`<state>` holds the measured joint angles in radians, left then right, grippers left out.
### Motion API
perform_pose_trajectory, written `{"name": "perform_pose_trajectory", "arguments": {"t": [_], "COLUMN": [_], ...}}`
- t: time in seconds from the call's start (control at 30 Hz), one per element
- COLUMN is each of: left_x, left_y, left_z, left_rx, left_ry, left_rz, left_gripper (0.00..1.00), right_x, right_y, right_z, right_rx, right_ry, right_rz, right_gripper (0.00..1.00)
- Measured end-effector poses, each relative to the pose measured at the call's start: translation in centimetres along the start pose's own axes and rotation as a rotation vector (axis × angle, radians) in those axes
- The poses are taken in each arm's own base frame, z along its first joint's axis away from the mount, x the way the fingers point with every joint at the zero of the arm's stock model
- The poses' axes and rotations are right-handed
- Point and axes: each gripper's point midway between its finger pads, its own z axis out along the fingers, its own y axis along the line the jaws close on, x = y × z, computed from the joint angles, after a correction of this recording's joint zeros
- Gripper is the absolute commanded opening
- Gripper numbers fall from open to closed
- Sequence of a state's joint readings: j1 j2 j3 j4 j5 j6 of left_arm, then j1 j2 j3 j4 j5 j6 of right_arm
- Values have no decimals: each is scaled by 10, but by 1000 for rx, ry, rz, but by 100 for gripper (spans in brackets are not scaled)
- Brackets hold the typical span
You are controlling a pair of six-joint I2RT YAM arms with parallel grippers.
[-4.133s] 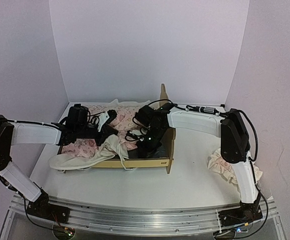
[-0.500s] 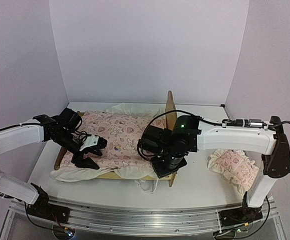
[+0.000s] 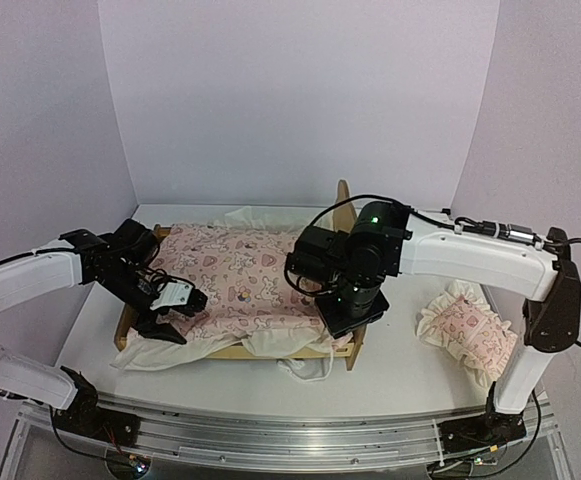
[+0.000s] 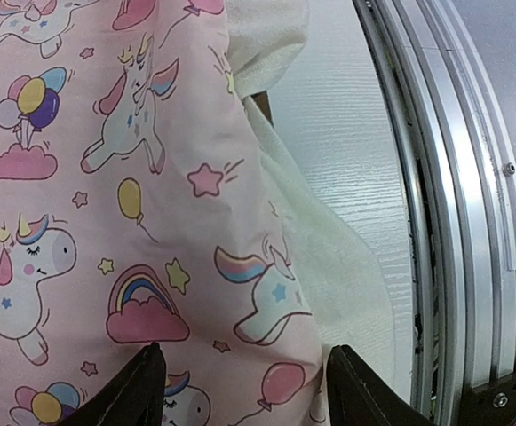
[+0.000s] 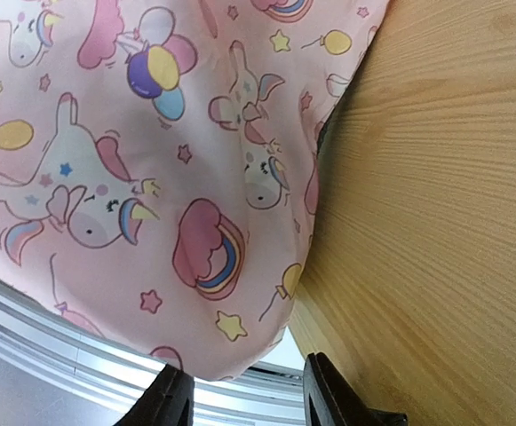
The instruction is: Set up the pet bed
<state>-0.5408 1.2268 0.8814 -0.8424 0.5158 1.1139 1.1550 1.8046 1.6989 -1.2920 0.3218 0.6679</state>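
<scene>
Headboard (image 3: 343,200) walls right end of pet bed (image 3: 220,352); bare table (image 3: 400,362) between it and pillow (image 3: 467,332) passable.

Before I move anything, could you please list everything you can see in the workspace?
pet bed: one, pale wood, table centre, headboard at its right end.
quilt: one, pink unicorn print with cream backing, spread over the bed, cream edge hanging off the near side.
pillow: one, pink, ruffled, on the table right of the bed.
table: one, white.
rail: one, aluminium, along the near edge.
left gripper: one, black, open above the quilt's near-left part.
right gripper: one, black, open at the quilt's edge by the headboard.
</scene>
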Motion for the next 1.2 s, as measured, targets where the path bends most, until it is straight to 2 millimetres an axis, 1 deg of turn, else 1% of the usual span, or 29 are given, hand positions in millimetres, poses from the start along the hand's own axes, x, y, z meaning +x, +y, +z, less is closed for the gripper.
{"name": "perform_pose_trajectory", "arguments": {"t": [0.07,0.1,0.17,0.27,0.3,0.37,0.43,0.5,0.63,0.7,0.93,1.1,1.2], "left_x": [2,3,7,20,25,34,41,48,64,69,76,72,69], "left_y": [1,3,7,18,21,28,31,30,29,34,66,84,99], "left_z": [-3,-5,-9,-15,-17,-22,-25,-24,-15,-11,0,4,8], "left_rx": [-15,-25,-50,-95,-110,-135,-147,-149,-148,-155,-217,-250,-263], "left_ry": [8,14,27,52,60,74,80,87,97,97,68,44,28], "left_rz": [4,4,-1,-34,-49,-81,-100,-121,-163,-176,-157,-90,-49], "left_gripper": [59,57,56,57,57,58,58,58,58,58,61,61,62], "right_x": [1,0,-3,-7,-8,-6,-4,-3,-3,-8,-50,-80,-98], "right_y": [2,3,9,25,30,38,38,30,9,1,-23,-40,-52], "right_z": [-3,-7,-16,-30,-32,-30,-22,-8,24,35,54,67,75], "right_rx": [-12,-20,-38,-83,-96,-104,-85,-44,8,6,-45,-68,-87], "right_ry": [7,1,-18,-66,-78,-92,-92,-86,-51,-43,-65,-58,-57], "right_rz": [-18,-31,-61,-121,-136,-158,-164,-150,-101,-78,-35,-51,-43], "right_gripper": [48,48,49,49,47,43,41,41,42,42,43,43,43]}}
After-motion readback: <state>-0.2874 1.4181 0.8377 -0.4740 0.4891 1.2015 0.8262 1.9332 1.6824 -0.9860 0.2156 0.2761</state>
